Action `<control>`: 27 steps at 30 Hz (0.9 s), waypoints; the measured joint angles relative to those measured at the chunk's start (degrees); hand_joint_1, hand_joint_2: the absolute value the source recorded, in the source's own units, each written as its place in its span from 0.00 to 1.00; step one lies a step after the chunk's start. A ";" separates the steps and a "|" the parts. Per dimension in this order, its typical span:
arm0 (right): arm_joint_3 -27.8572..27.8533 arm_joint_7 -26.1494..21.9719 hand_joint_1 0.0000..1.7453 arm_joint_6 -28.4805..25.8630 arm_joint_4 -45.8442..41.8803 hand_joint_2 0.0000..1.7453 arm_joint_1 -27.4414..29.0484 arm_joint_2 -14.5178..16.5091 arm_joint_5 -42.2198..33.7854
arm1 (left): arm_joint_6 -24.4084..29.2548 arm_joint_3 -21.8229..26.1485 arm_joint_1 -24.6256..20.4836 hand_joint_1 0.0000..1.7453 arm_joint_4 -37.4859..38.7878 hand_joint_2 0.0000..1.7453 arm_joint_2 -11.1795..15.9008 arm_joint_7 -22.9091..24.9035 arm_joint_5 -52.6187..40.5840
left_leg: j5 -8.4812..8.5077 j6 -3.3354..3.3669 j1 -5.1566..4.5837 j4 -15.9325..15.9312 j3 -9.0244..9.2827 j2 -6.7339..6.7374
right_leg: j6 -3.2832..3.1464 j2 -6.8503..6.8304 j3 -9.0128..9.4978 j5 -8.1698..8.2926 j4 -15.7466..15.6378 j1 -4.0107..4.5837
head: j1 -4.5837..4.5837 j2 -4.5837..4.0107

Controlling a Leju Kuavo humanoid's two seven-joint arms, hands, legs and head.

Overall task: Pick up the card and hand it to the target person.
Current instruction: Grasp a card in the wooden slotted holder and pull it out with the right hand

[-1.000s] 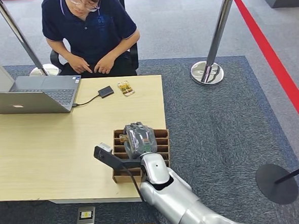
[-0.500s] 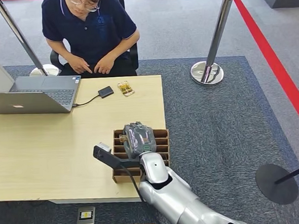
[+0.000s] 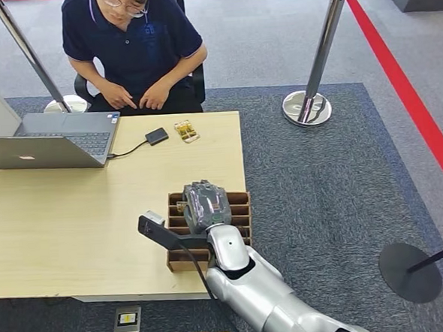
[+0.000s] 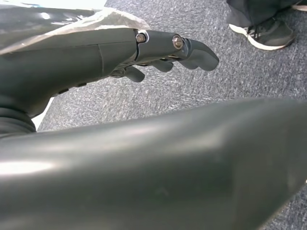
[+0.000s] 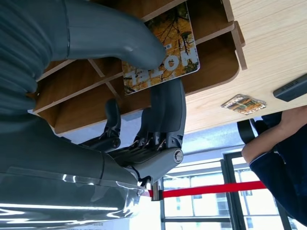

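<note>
A slotted wooden card box [image 3: 240, 210] stands at the table's near right corner. My right hand [image 3: 206, 206] lies over it. In the right wrist view a card [image 5: 170, 52] with an autumn-leaf picture stands in a slot; my thumb [image 5: 119, 43] presses on its face and my fingers [image 5: 168, 110] curl up against its other side, pinching it. A corner of the card [image 3: 181, 206] sticks out past the hand. The person [image 3: 135, 43] sits at the table's far side, hands at its edge. My left hand [image 4: 145, 48] hangs over the carpet, fingers stretched out, holding nothing.
An open laptop [image 3: 53, 139] sits at the far left, cabled to a small black device [image 3: 156, 136]. A second card [image 3: 186, 130] lies beside it. Stanchion posts [image 3: 307, 104] and a red barrier belt [image 3: 407, 94] stand to the right on the carpet.
My right hand has shifted very slightly over the box; the card stays in its slot. The person and the table's things have not moved.
</note>
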 joint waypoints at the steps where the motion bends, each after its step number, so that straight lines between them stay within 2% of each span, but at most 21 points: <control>1: 0.01 0.04 0.60 0.00 0.05 1.00 -0.05 0.00 0.01 | 0.00 -0.01 0.00 0.00 0.00 0.00 0.00 0.00 -0.03 | 0.00 0.00 0.00 0.00 0.00 0.00 | 0.00 0.00 0.00 0.00 0.00 0.00 | 0.00 0.00; 7: 0.03 0.42 0.70 -0.04 0.12 1.00 -0.13 -0.03 0.07 | -0.08 -0.09 0.00 0.00 0.00 0.00 0.00 0.00 -0.30 | 0.00 0.00 0.00 0.00 0.00 0.00 | 0.00 0.00 0.00 0.00 0.00 0.00 | -0.01 0.00; 27: 0.14 0.74 0.77 -1.48 -0.22 1.00 0.21 -0.25 0.47 | -0.01 -0.32 0.00 0.00 0.00 0.00 0.03 -0.03 -0.58 | 0.00 0.00 0.00 0.00 -0.01 0.00 | 0.00 0.00 -0.01 0.00 0.00 0.00 | -0.01 0.00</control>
